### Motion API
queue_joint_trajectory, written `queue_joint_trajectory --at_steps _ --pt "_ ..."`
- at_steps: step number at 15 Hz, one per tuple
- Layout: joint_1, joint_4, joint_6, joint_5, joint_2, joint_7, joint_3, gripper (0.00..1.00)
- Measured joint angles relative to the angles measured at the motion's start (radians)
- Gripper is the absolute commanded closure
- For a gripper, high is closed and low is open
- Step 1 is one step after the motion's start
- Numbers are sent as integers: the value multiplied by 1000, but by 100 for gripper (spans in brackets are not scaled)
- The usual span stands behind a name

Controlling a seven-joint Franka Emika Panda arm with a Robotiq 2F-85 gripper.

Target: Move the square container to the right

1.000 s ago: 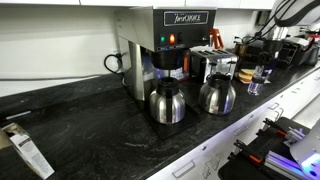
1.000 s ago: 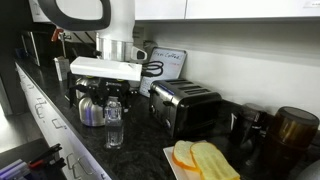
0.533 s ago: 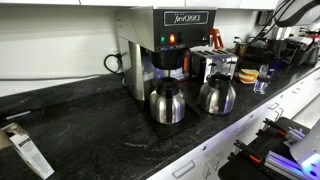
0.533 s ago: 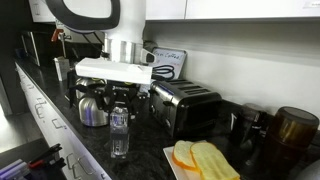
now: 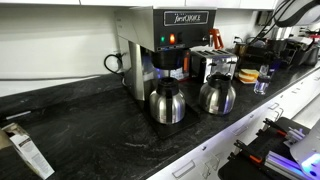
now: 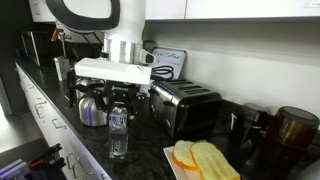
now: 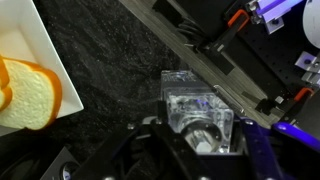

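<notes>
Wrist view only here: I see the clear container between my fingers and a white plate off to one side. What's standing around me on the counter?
Observer: A toaster stands beside the square container, toward the wall.
Operator: And on the side away from the plate?
Observer: A steel carafe, close to the gripper; the plate lies on the toaster's side.
Operator: Anything further along the counter?
Observer: A coffee maker, with a second carafe in front of it.
</notes>
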Motion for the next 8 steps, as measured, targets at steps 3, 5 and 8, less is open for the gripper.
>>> queue_joint_trajectory --at_steps 3,5,8 --pt "-18 5 6 0 3 14 -1 74" --pt "-35 12 21 0 11 18 -2 74" --pt "-56 27 59 0 44 27 -4 74"
